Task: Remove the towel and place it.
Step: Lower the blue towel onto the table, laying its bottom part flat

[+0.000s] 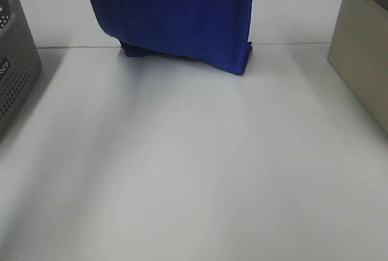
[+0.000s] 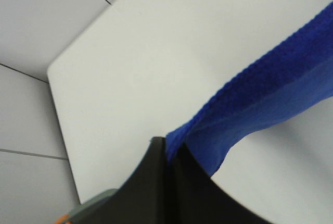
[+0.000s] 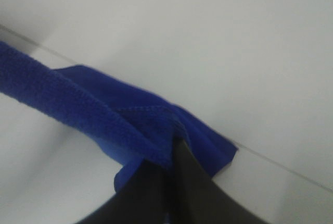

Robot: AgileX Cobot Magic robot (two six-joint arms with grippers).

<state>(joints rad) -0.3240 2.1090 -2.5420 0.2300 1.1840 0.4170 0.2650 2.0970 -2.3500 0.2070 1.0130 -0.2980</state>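
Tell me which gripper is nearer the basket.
Left, probably. The left gripper pinches the towel on the basket side; the right gripper pinches its other end, toward the box. Both are outside the high view.

towel (image 1: 176, 12): deep blue cloth, plush, matt; the wrist views show a nubby, fuzzy pile and a stitched edge. 
worktop (image 1: 182, 170): white, smooth, matt, hard-looking. 
basket (image 1: 15, 73): grey plastic, perforated wall, dull finish. 
box (image 1: 364, 61): beige, flat matt face, material unclear. 
left hand (image 2: 169, 150), right hand (image 3: 169, 157): black, smooth, matt, plastic-looking.
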